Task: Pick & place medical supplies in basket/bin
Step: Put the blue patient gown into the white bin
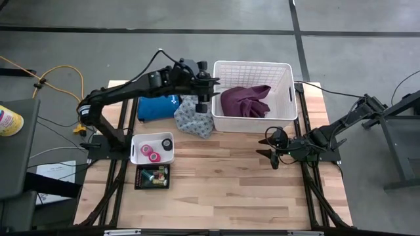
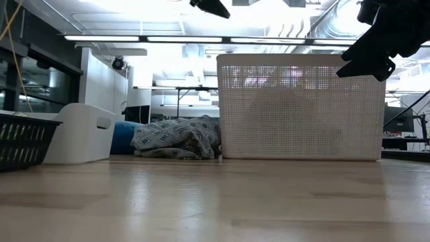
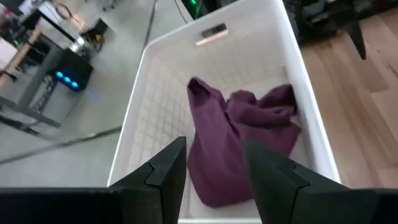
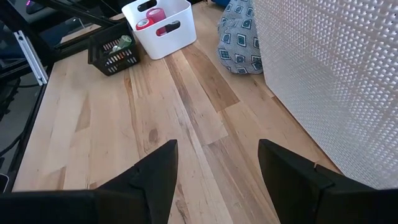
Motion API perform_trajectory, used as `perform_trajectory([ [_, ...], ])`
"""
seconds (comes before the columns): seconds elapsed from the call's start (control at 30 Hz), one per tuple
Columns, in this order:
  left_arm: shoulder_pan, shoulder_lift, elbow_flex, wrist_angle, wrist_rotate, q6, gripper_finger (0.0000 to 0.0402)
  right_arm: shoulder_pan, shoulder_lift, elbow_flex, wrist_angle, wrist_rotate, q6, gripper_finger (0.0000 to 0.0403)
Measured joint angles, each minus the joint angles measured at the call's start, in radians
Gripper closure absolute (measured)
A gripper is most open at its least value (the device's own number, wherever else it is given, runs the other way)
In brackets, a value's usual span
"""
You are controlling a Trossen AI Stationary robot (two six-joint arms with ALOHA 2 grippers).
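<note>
The left gripper (image 1: 205, 98) hangs over the left edge of the large white plastic lattice-walled basket (image 1: 283, 68), which stands at the far side of the pale wooden tabletop (image 1: 223, 177). Its jaws stand partly apart and hold nothing. Inside the basket lies the crumpled maroon cloth garment (image 1: 247, 100). Touching the basket's left wall, a grey-patterned cloth garment (image 1: 194, 118) rests on the tabletop, with a blue fabric bundle (image 1: 156, 107) just beside it.

Nearer the front left sits a small white rounded tray (image 1: 139, 157) holding 2 small pink rolls (image 1: 150, 153), and right in front of it a small black mesh crate (image 1: 152, 177) of tiny items.

The right gripper (image 1: 273, 155) hovers low over bare wood, in front of the basket's right part, jaws open and empty.
</note>
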Motion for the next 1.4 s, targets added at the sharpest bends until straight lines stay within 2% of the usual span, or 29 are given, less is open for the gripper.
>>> perform_trajectory([
  [0.6, -0.002, -0.013, 0.0, -0.102, -0.001, -0.047, 0.025, 0.0, 0.0, 0.0, 0.0, 0.0, 0.0, 0.0192],
  [1.07, -0.06, -0.066, -0.007, -0.355, -0.157, -0.211, 0.0251, 0.0, 0.0, 0.0, 0.0, 0.0, 0.0, 0.0192],
  [1.23, -0.075, -0.109, -0.094, -0.38, -0.179, -0.278, 0.0251, 0.0, 0.0, 0.0, 0.002, 0.0, 0.0, 0.0192],
  [1.4, -0.078, -0.211, -0.282, -0.281, -0.184, -0.316, 0.0251, 0.0, 0.0, 0.0, 0.001, 0.0, 0.0, 0.0192],
])
